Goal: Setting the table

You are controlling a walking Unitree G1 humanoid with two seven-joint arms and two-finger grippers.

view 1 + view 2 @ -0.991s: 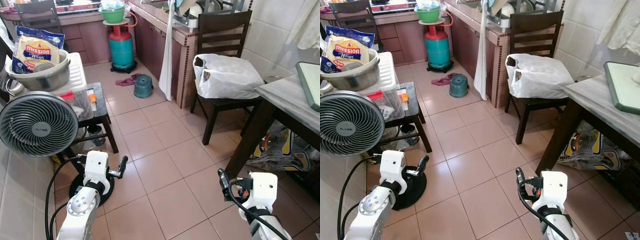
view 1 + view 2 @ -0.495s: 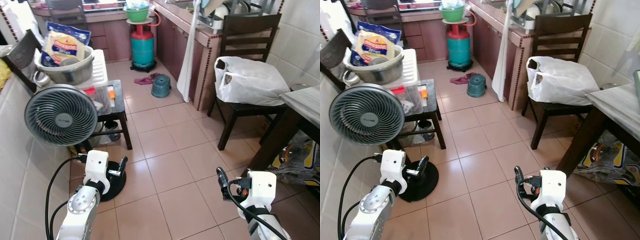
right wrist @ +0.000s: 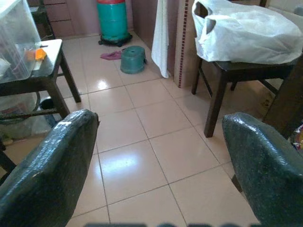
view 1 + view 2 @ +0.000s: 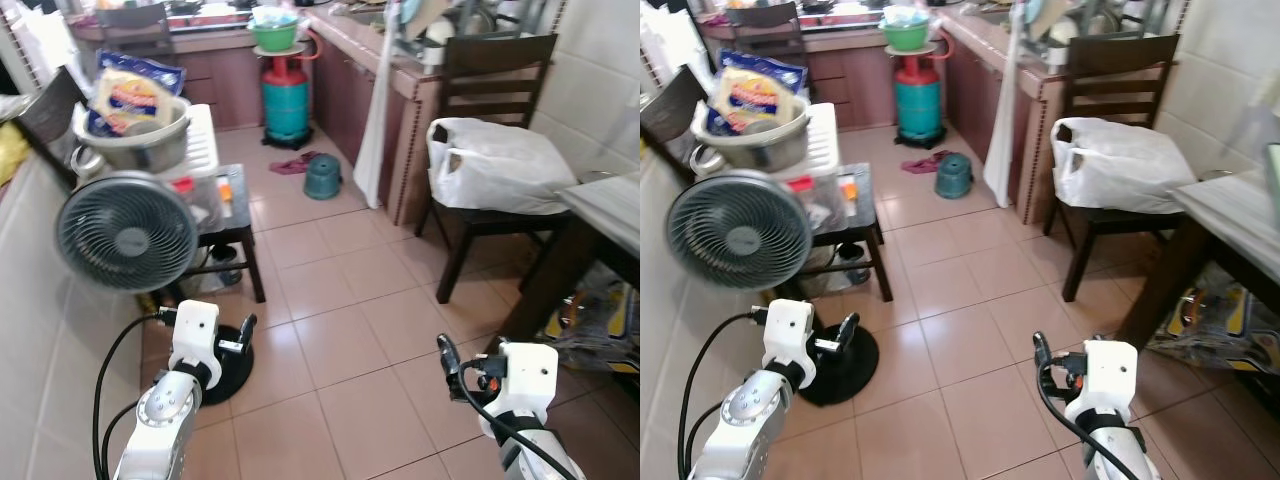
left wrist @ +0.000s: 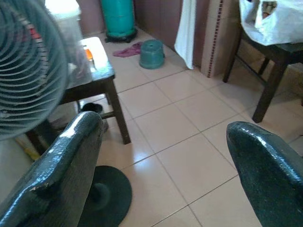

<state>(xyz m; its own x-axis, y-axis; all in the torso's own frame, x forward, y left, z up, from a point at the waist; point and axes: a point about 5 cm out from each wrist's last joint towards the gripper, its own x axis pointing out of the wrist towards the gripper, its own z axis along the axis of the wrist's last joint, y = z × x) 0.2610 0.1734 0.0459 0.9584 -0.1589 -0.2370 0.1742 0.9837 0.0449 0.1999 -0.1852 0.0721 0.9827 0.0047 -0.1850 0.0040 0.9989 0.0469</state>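
Two grippers hang low over the tiled floor, and both hold nothing. The left gripper is at the lower left of the head views, with its fingers spread wide apart. The right gripper is at the lower right, also wide open.

At the left of the frame a grey fan stands on a round black base, just beside the left arm. Behind it is a small dark table, and on it a clear plastic box with a metal bowl and a bag of wraps on top. In the upper middle a teal gas cylinder stands with a green basin over it, and a small teal bucket lies upside down on the floor near a hanging white cloth. At the upper right a dark wooden chair carries a white plastic bag. The dining table shows at the right edge with its dark leg close to the right arm; bags lie under it.

Compared with half a second ago, the whole scene has shifted only a little and is now slightly blurred, so the camera moved. The things themselves stay in place, and both grippers hang as before.
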